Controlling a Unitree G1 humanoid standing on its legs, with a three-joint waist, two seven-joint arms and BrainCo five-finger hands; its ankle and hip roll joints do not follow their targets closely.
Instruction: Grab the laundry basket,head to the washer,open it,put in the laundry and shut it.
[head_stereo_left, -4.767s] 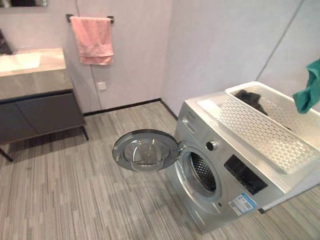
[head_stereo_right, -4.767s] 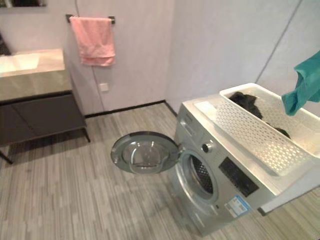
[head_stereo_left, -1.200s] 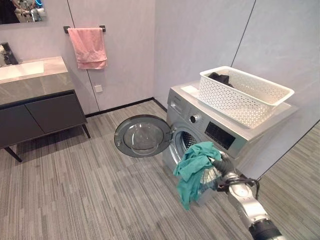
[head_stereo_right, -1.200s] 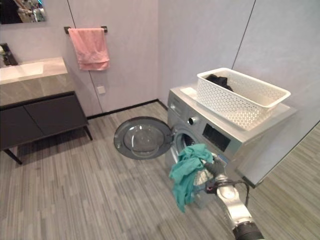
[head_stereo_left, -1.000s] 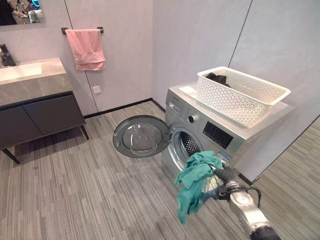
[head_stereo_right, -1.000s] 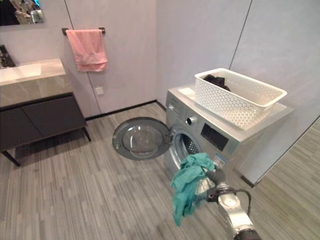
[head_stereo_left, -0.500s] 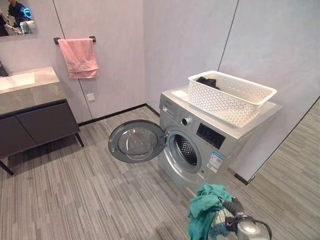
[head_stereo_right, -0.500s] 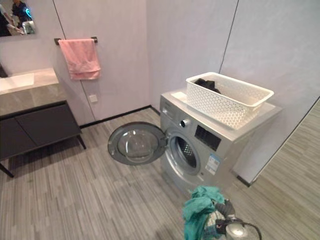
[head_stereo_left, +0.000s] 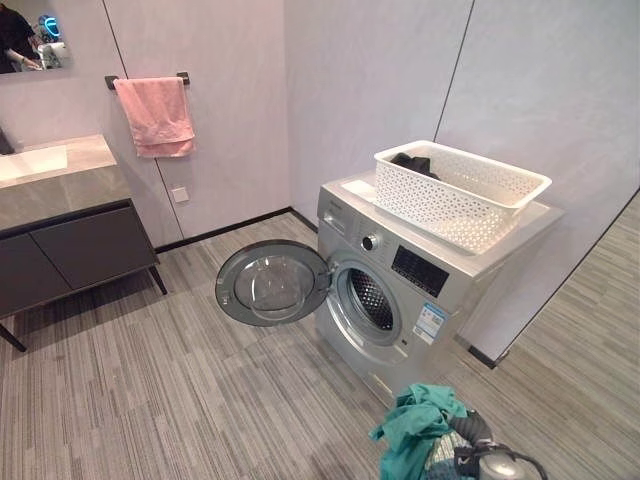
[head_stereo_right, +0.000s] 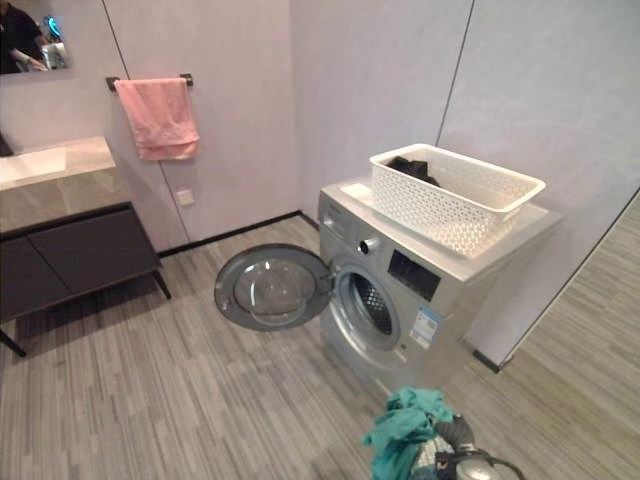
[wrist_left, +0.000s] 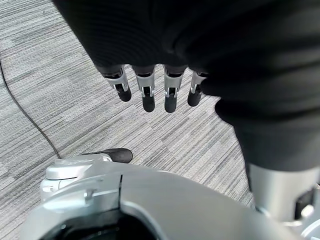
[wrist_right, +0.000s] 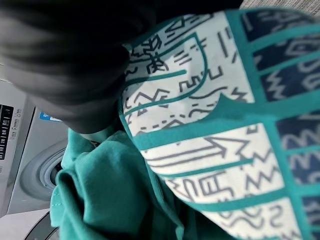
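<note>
The right hand (head_stereo_left: 470, 432) grips a teal garment (head_stereo_left: 410, 430) before the washer (head_stereo_left: 400, 290), its door (head_stereo_left: 270, 283) open; the white basket (head_stereo_left: 460, 190) sits on top; the left hand (wrist_left: 150, 60) hangs with fingers straight, empty; labels illegible.

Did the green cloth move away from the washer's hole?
Yes. The green cloth, held by the right hand, was well above the washer opening; now it's lower, below it.

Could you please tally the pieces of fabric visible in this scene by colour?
Teal: 1, the garment bunched in the right hand, below the washer
Pink: 1, the towel on the wall rail
Dark: 1, the clothing in the white basket
Total: 3
</note>
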